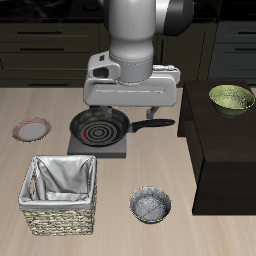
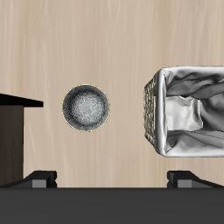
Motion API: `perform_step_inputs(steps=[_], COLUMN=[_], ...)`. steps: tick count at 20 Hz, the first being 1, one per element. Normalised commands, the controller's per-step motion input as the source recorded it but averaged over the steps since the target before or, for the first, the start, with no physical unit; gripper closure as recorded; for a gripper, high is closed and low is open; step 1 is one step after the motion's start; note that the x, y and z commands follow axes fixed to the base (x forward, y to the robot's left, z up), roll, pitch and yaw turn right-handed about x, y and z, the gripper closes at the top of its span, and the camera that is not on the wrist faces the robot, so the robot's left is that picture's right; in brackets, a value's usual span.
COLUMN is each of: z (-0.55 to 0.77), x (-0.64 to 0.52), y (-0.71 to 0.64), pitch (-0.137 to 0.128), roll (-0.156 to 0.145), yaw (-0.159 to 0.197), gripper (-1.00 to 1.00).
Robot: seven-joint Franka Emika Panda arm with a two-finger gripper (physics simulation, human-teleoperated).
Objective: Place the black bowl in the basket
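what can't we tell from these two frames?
- Gripper: the wrist view cuts the fingers off at the frame edge, only stubs show. Open or shut: open, the stubs are wide apart.
- Basket: wrist view crops its far side; cloth lining hides the floor in both views.
- Black bowl: sits on the table, but height between it and the gripper cannot be judged.
- Pan: partly covered by the arm, exterior view.

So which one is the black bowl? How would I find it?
Start at the wooden table and find the square wicker basket with the pale cloth lining near its front edge. The black bowl sits on the bare wood just beside it. It is small and round, dark outside and speckled grey inside, unlike the green-yellow bowl on the dark cabinet.
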Motion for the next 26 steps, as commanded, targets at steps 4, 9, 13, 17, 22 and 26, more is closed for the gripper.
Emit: perform_step_inputs(steps=[4, 9, 13, 17, 22, 26], z=[-0.03, -0.03, -0.02, -0.02, 0.03, -0.02], x=[0.20, 0.12, 0.02, 0.04, 0.13, 0.11], y=[-0.06, 0.00, 0.11, 0.04, 0.01, 0.02], pitch=[0.009, 0.005, -0.004, 0.005, -0.007, -0.006], roll=[0.028, 0.008, 0.041, 0.014, -0.014, -0.007], yaw=[-0.006, -0.009, 0.002, -0.015, -0.017, -0.007], gripper=[-1.00, -1.00, -1.00, -1.00, -1.00, -1.00])
